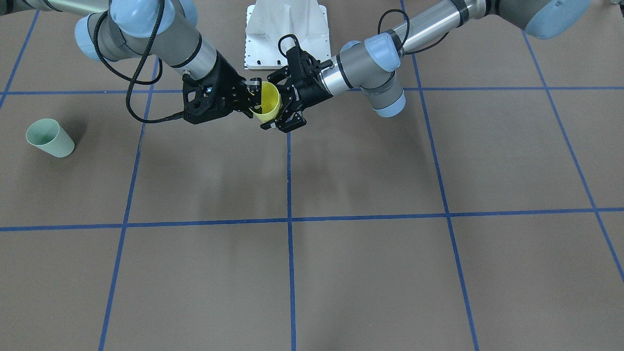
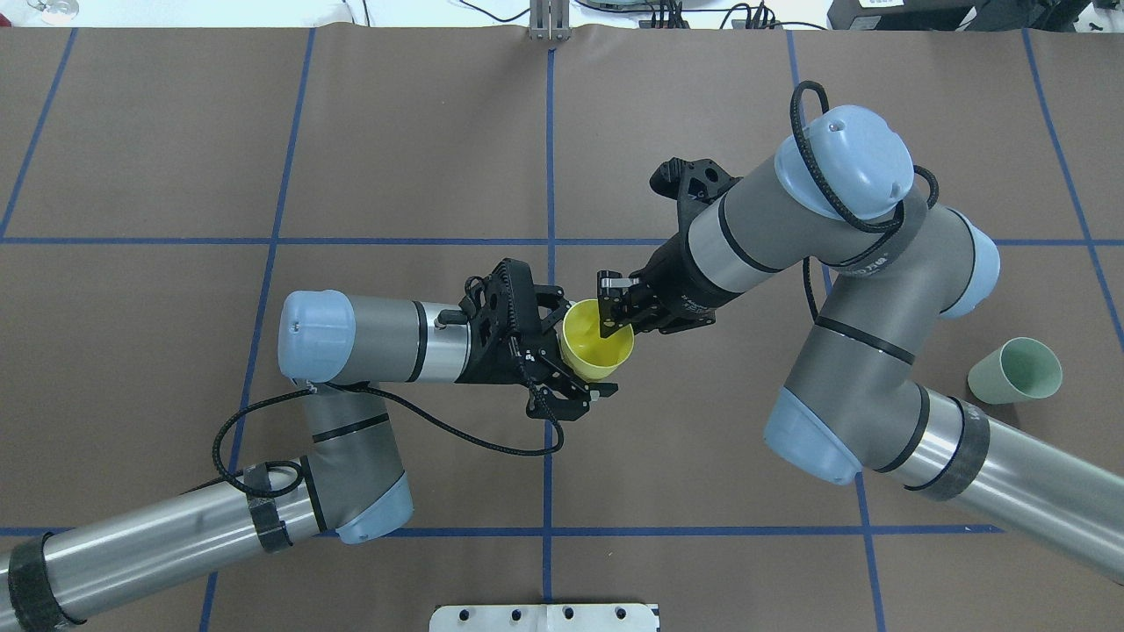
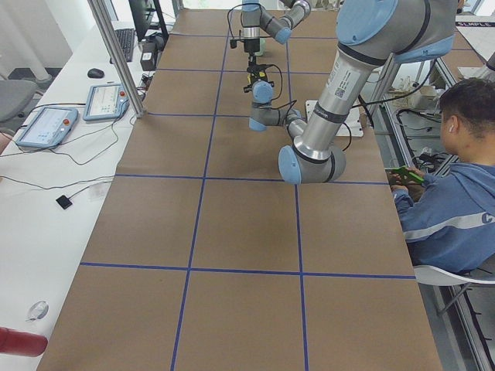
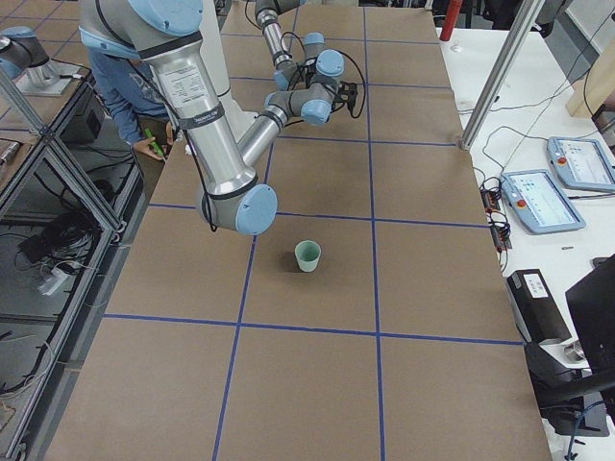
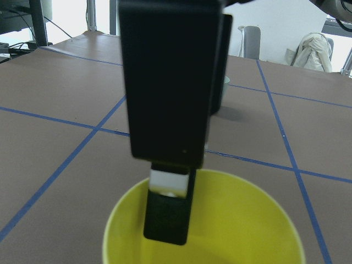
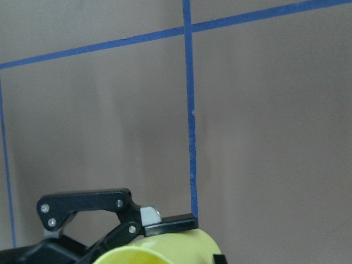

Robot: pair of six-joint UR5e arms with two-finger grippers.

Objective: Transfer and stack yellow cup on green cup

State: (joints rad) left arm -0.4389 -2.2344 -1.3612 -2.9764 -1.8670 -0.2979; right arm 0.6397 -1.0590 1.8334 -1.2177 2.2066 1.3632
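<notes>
Right claw point(image 2: 608, 309) pinches the yellow cup's point(image 2: 597, 353) rim at its 12 o'clock, while left claw point(image 2: 575, 369) straddles it, spread wide.

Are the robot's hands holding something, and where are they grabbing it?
The right end effector pinches the yellow cup by its rim, one finger inside. The left end effector sits around the cup's body; whether it grips cannot be told.

- Even, bright overhead light; soft arm shadows fall on the brown table point(image 1: 370, 273).
- Left wrist view: near finger blurred, background window glare.
</notes>
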